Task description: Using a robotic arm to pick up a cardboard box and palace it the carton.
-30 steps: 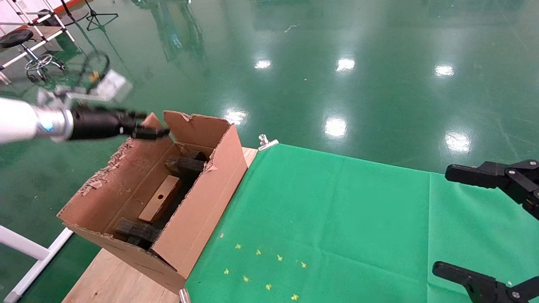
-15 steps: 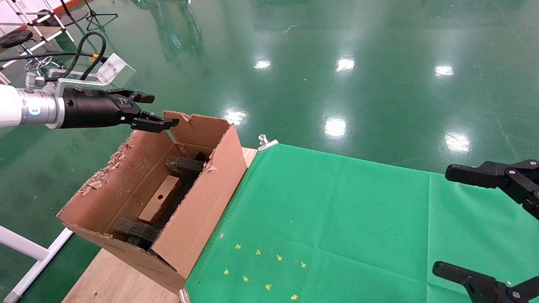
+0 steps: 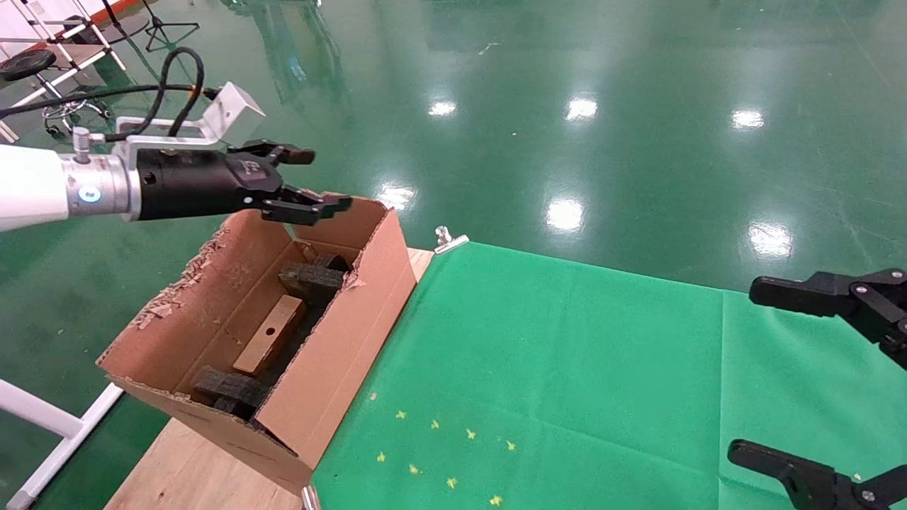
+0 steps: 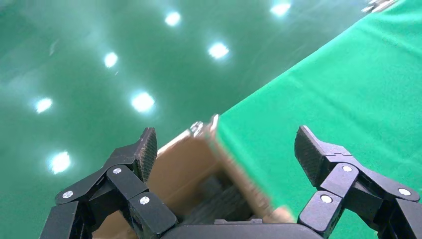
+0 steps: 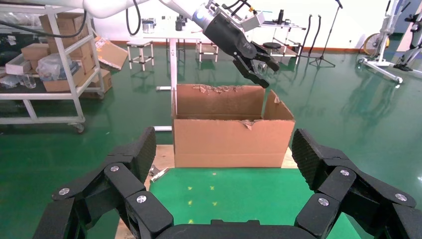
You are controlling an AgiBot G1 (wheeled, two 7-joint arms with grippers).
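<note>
Hovering above carton (image 3: 333, 340) far end: left gripper (image 3: 301, 180), jaws apart, empty. Cardboard box (image 3: 270, 344) lies inside carton between black foam blocks (image 3: 312, 278). Judged light, stiff, scuffed; grip across narrow sides. Right gripper (image 3: 815, 375) parked right, spread.

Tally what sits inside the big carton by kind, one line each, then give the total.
Inside the carton, as the head view shows:
Small cardboard box: 1
Black foam blocks: 2, one at the far end, one at the near end
Total: 3
More may lie hidden behind the near wall.
</note>
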